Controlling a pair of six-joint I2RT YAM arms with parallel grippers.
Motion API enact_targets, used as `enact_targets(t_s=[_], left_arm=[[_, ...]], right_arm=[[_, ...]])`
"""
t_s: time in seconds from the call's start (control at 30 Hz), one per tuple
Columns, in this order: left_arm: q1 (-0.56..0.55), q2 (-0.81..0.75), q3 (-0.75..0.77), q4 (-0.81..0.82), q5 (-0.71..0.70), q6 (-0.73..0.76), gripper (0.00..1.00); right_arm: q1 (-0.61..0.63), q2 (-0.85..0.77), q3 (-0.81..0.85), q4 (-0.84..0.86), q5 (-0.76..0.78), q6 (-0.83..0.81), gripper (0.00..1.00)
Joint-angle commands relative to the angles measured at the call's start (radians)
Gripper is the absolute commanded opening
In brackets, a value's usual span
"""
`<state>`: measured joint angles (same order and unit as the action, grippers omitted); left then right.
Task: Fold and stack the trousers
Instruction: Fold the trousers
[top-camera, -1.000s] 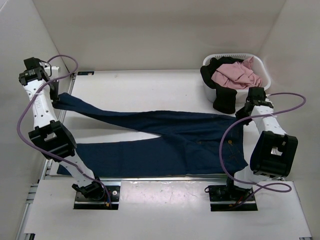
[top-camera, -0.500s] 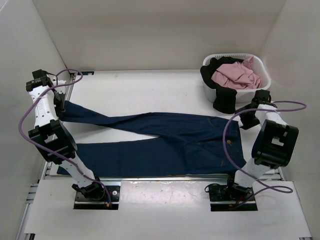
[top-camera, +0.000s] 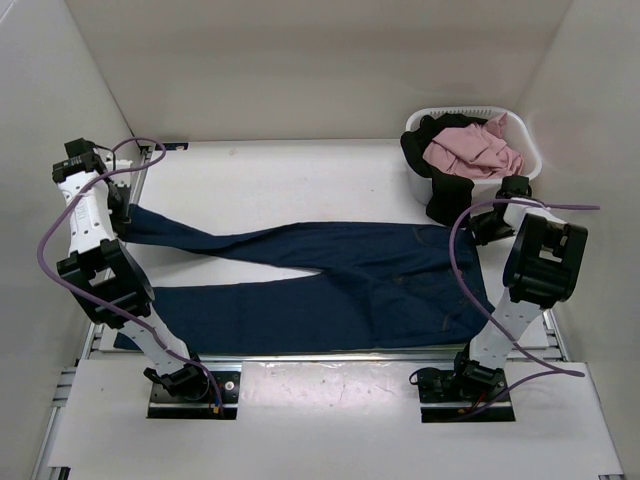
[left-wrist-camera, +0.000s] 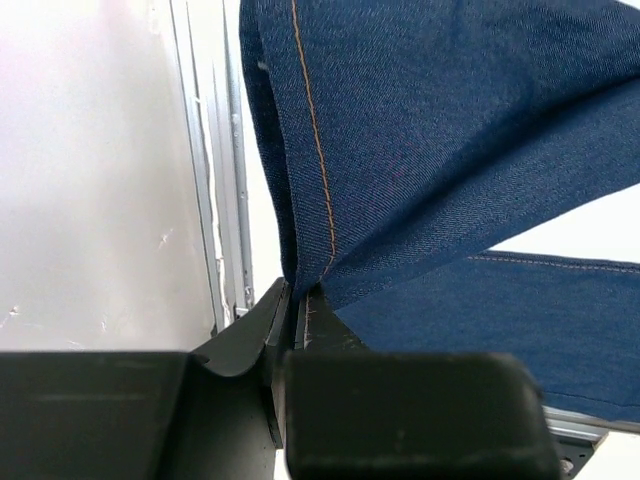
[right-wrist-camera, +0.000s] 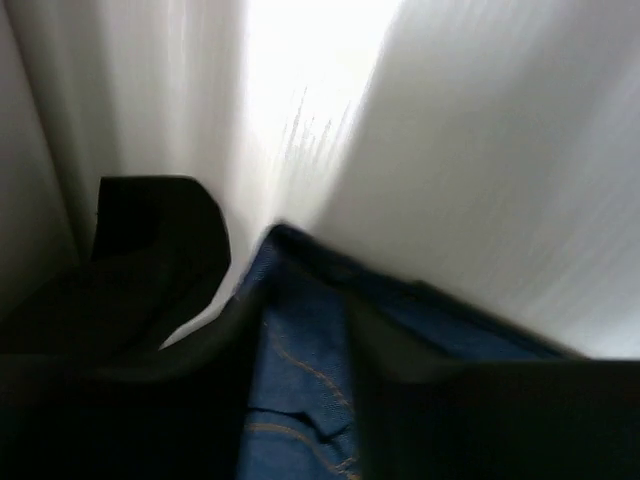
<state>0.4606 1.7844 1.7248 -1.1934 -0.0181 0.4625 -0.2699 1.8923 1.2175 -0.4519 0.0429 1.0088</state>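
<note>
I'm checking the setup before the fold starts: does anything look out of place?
Yes: a black garment spills over the white plastic basket's rim, hanging beside the dark navy-blue denim jeans, whose legs lie splayed apart.

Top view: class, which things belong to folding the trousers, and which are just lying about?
Belongs to the job: trousers; left gripper, pinching a leg end; right gripper, at the waist end.

Lying about: white basket; pink garment in it; black garment draped over its rim.
</note>
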Motion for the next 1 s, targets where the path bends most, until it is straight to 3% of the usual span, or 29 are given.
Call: enact_targets(t_s=[0.0,0.03,0.1,0.17,0.3,0.43,0.5,0.8,0.9,0.97], left_arm=[[-0.004,-0.029,0.012,0.037,-0.029,-0.002,0.14],[-0.004,-0.017,0.027,0.047,-0.029,-0.002,0.14],[-0.004,0.019,0.08,0.048,-0.029,-0.002,0.14],[-0.004,0.049,0.133,0.058,-0.029,-0.002,0.14],[-0.004,0.163,0.385,0.058,-0.083,-0.002,0.14],[-0.004,0.164,0.534,0.058,-0.158,0.025,0.14],[-0.004,0.126,0.52,0.058,-0.158,0.053,0.14],[-0.004,-0.252,-0.072,0.087,-0.1,0.093,0.14],[0.021,-0.382,-0.281,0.087,-0.091,0.102,0.14],[0.021,-0.469,-0.434,0.087,-0.109,0.116,0.14]], right_arm=[[0.008,0.105,-0.024,-0.073,0.07,-0.013,0.34],[0.008,0.093,-0.024,-0.073,0.081,-0.013,0.16],[0.008,0.067,-0.045,-0.055,0.092,-0.013,0.02],[-0.002,0.054,-0.046,-0.042,0.078,-0.031,0.0],[-0.002,0.016,0.022,-0.024,0.038,-0.091,0.0],[-0.02,-0.169,0.033,-0.042,0.049,-0.139,0.0],[-0.044,-0.249,-0.03,-0.068,0.058,-0.124,0.0],[-0.115,-0.769,-0.511,-0.159,0.087,-0.009,0.0],[-0.137,-0.867,-0.636,-0.237,0.087,0.051,0.0],[-0.137,-0.878,-0.673,-0.289,0.087,0.071,0.16]])
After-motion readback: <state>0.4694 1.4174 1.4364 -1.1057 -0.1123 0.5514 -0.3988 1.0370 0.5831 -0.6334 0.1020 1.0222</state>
